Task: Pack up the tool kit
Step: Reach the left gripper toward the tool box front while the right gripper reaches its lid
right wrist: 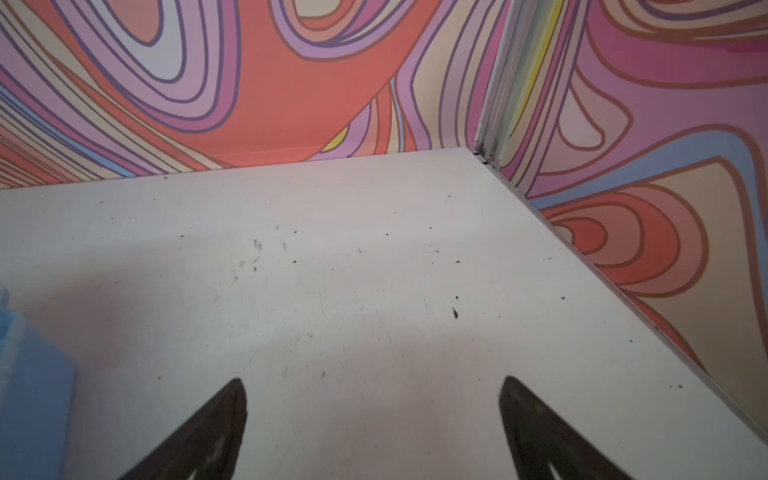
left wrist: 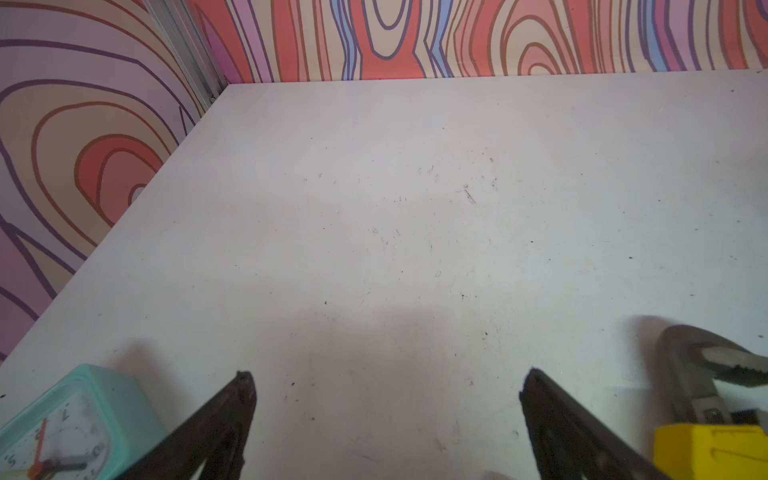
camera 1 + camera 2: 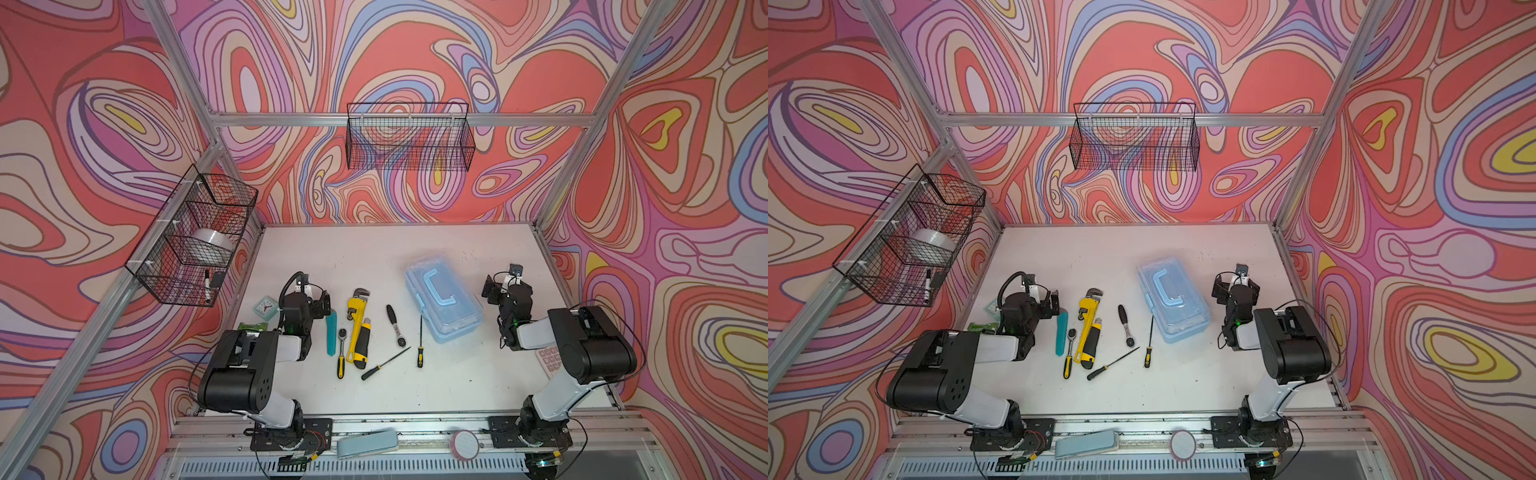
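Frankly, I see nothing packed so far: the tool kit [image 3: 444, 296], a pale blue plastic box with a clear lid and a U-shaped handle, sits shut on the desk [image 3: 374, 257]. Beside it lie the loose tools: a thin screwdriver [image 3: 420, 340] nearest, then a black ratchet [image 3: 395, 320], and a chunky yellow pipe wrench [image 3: 356, 316] farther off. My left gripper [image 2: 386, 415] and right gripper [image 1: 374, 419] both hover with jaws spread, holding nothing.
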You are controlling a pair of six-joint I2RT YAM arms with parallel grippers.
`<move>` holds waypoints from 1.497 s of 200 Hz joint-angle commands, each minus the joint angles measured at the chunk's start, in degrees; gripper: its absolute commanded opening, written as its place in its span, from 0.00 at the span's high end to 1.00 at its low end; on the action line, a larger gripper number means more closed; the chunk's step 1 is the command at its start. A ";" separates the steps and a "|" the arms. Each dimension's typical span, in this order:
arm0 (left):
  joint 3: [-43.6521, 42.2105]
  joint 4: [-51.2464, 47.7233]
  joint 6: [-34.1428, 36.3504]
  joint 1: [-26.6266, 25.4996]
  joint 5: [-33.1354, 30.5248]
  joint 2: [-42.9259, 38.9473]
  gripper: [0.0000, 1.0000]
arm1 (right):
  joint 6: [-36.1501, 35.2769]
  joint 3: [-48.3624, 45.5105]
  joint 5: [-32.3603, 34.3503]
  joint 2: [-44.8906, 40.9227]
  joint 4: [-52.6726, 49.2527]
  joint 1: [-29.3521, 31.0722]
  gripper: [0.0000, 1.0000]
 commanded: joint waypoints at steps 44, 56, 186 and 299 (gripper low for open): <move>1.04 2.06 1.02 0.35 -0.14 0.49 0.00 | 0.33 0.89 -0.44 0.68 -0.26 -0.23 0.02; 1.06 2.05 1.02 0.35 -0.14 0.50 0.00 | 0.33 0.89 -0.52 0.68 -0.24 -0.25 0.02; 0.82 2.38 1.08 0.35 -0.18 0.42 0.00 | 0.33 0.81 -0.49 0.64 -0.17 -0.24 0.02; 8.29 -27.17 -3.02 -11.15 -12.83 -26.53 0.00 | 4.55 21.24 -12.93 -16.61 -52.55 -0.18 0.02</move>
